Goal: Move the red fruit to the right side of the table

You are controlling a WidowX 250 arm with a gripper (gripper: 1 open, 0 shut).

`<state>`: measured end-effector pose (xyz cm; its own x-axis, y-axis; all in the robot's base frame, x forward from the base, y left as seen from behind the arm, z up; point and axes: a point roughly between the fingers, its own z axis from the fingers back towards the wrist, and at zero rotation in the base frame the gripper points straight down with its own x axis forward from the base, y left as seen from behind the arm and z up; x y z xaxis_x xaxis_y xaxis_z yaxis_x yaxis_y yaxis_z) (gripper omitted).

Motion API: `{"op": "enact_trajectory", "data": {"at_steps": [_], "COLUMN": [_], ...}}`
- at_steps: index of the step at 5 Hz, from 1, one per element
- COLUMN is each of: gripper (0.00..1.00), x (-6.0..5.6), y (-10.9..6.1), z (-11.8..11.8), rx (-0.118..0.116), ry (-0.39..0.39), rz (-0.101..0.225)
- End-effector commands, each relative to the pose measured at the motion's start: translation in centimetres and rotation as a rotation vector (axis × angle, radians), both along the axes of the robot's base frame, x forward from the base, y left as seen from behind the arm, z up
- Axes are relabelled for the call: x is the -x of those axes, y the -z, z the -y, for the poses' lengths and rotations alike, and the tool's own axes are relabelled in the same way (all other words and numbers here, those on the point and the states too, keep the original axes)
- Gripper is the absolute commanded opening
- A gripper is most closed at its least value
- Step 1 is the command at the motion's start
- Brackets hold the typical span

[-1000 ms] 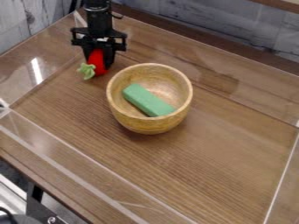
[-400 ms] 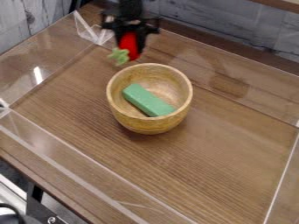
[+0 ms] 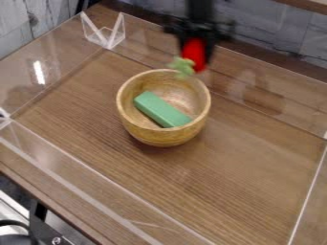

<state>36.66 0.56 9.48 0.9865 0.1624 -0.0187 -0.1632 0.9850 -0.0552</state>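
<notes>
Well, the red fruit [image 3: 192, 52] is up off the table [image 3: 243, 172] at the moment, pinched in the dark gripper [image 3: 194, 45] that reaches straight down from the top edge of the view; the jaws are drawn in tight against its sides, with nothing else between them. It is a small thing, bright glossy red, longer than it is wide, hanging with its length roughly vertical; a tuft of green leaves sticks out at its lower left end, and the whole toy looks a little smeared, so finer detail on its skin cannot be made out. It sits just behind the far rim of the wooden bowl [image 3: 143, 130], slightly to the right of the bowl's middle, and whether the green tuft overlaps the rim or merely hangs in front of it I cannot tell. Compared with the bowl it is tiny; the green block [image 3: 161, 108] lying slantwise inside the bowl is clearly bigger. Brown wood grain runs across the tabletop, and clear acrylic walls [image 3: 99, 31] stand around it; the wide stretch of board to the right of the bowl shows only soft reflections.
</notes>
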Motion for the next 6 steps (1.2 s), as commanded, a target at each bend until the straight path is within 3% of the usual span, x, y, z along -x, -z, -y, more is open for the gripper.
{"op": "enact_trajectory", "data": {"at_steps": [1,3,5,6], "gripper": [0.00,0.00,0.00,0.00], "x": [-0.3,-1.0,-0.7,-0.5], "y": [-2.7,-0.9,4.0,3.1], "z": [4.2,11.8,12.9,13.1], "rx": [-0.002,0.005,-0.018,-0.018], "ry": [0.019,0.225,0.196,0.206], "rz": [0.081,0.069,0.053,0.094]}}
